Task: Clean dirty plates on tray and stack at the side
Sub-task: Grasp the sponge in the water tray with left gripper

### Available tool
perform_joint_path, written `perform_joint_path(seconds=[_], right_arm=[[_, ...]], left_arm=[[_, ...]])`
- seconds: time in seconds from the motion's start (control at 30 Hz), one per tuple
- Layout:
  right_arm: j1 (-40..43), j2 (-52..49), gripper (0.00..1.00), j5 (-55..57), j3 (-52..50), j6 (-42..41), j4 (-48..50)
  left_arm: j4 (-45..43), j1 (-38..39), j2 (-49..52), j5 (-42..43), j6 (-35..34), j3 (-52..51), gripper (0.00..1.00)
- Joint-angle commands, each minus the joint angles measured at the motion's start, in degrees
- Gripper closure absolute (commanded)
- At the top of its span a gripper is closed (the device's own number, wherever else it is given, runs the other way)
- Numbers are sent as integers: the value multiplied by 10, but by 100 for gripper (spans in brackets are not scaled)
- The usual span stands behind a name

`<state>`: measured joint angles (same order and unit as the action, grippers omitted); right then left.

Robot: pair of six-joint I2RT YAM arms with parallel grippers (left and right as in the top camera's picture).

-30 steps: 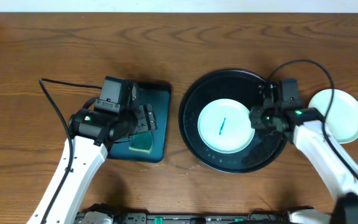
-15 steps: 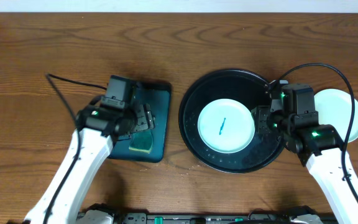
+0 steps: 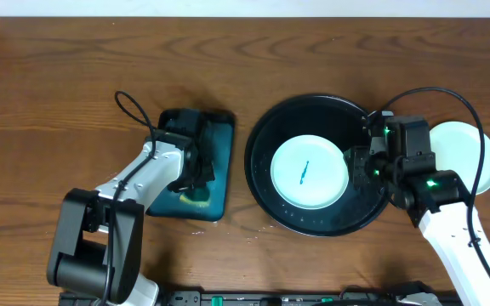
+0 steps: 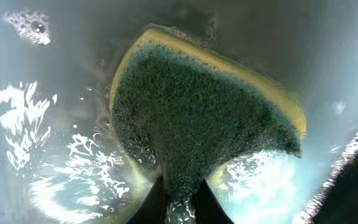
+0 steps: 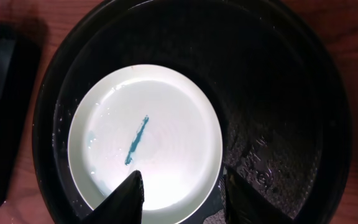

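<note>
On the round black tray point(image 3: 266, 127) lies one pale plate point(image 3: 309, 172) with a blue smear point(image 5: 137, 140) in its middle. My right gripper point(image 5: 185, 199) is open and straddles the plate's right rim. One finger is over the plate point(image 5: 160, 124), the other over the wet tray floor point(image 5: 278, 93). A second pale plate point(image 3: 462, 149) rests on the table right of the tray, partly hidden by the right arm. My left gripper point(image 4: 180, 199) is down in the dark teal tray point(image 3: 219, 136), shut on the yellow-and-green sponge point(image 4: 204, 118).
The teal tray holds soapy water with foam point(image 4: 27, 28) around the sponge. A black cable point(image 3: 130, 106) loops off the left arm and another arcs over the right plate. Bare wooden table point(image 3: 228, 51) lies behind both trays.
My left arm dropped onto the sponge, and its gripper closed on it. The right arm rose a little a second ago and has held still since.
</note>
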<state>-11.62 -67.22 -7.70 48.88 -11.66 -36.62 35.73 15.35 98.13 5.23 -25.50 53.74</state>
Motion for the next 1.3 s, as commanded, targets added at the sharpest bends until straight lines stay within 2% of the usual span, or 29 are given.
perform_joint_path(seconds=[0.0, 0.23, 0.27, 0.3, 0.33, 0.4, 0.63, 0.77, 0.8, 0.83, 0.87, 0.9, 0.93, 1.17, 1.2, 1.23, 1.27], right_arm=[[-9, 2, 62, -3, 2, 6, -1], [-9, 2, 62, -3, 2, 6, -3], [-9, 2, 62, -3, 2, 6, -3], [-9, 2, 62, -3, 2, 6, -3], [-9, 2, 62, -3, 2, 6, -3], [-9, 2, 62, -3, 2, 6, -3], [-9, 2, 61, -3, 2, 6, -5], [-9, 2, 61, -3, 2, 6, -3], [-9, 2, 61, -3, 2, 6, -3], [-9, 2, 61, -3, 2, 6, -2], [-9, 2, 61, -3, 2, 6, -2], [-9, 2, 61, -3, 2, 6, -2], [-9, 2, 62, -3, 2, 6, -3], [-9, 2, 62, -3, 2, 6, -5], [-9, 2, 62, -3, 2, 6, -5], [-9, 2, 62, -3, 2, 6, -5], [-9, 2, 62, -3, 2, 6, -5]], left_arm=[[-4, -3, 27, 2, 0, -8, 93], [33, -3, -42, 2, 2, 13, 93], [34, -3, -54, 1, 2, 13, 78], [35, -3, -66, 1, 2, 13, 57], [37, -3, -73, 1, 2, 13, 44], [40, -3, -77, 1, 2, 13, 39], [41, -2, -58, 2, -3, -34, 39], [31, -2, -45, 6, -7, -67, 49], [23, -2, -42, 8, -7, -76, 55], [14, -2, -41, 8, -7, -82, 70], [4, -2, -40, 8, -7, -86, 78], [-3, -2, -40, 8, -7, -87, 92], [-8, -2, -41, 8, -7, -87, 93], [10, -2, -51, 12, -7, -44, 91], [18, -2, -55, 12, -7, -35, 66], [28, -2, -58, 12, -7, -28, 57], [37, -2, -61, 12, -6, -20, 54]])
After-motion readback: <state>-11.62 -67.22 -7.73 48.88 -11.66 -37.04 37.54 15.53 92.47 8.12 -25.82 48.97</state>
